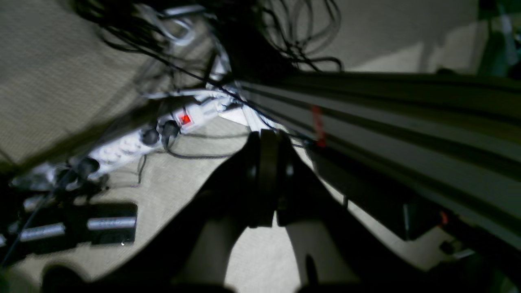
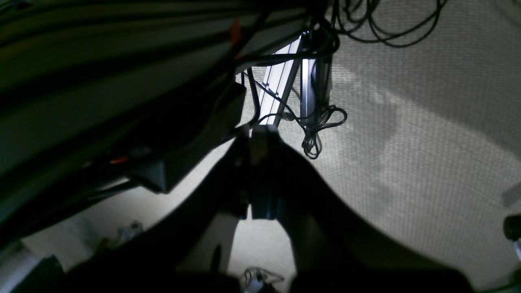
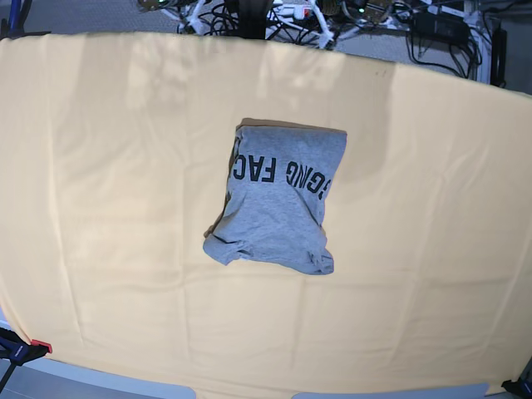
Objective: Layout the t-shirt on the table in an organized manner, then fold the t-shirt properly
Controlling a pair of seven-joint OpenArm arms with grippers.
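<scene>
The heather-grey t-shirt (image 3: 278,199) lies folded into a compact rectangle near the middle of the table (image 3: 108,166), with black lettering facing up across its upper half. No arm shows in the base view. The left wrist view has my left gripper (image 1: 266,136) shut, its dark fingers pressed together with nothing between them, pointing at the floor beside a metal frame. My right gripper (image 2: 258,140) is likewise shut and empty, aimed at the carpeted floor. The shirt shows in neither wrist view.
A white power strip (image 1: 138,142) with plugs and tangled black cables (image 1: 244,32) lies on the floor by an aluminium frame rail (image 1: 407,122). A coiled cable (image 2: 317,130) hangs by a frame leg. More cables and gear (image 3: 274,15) sit beyond the table's far edge.
</scene>
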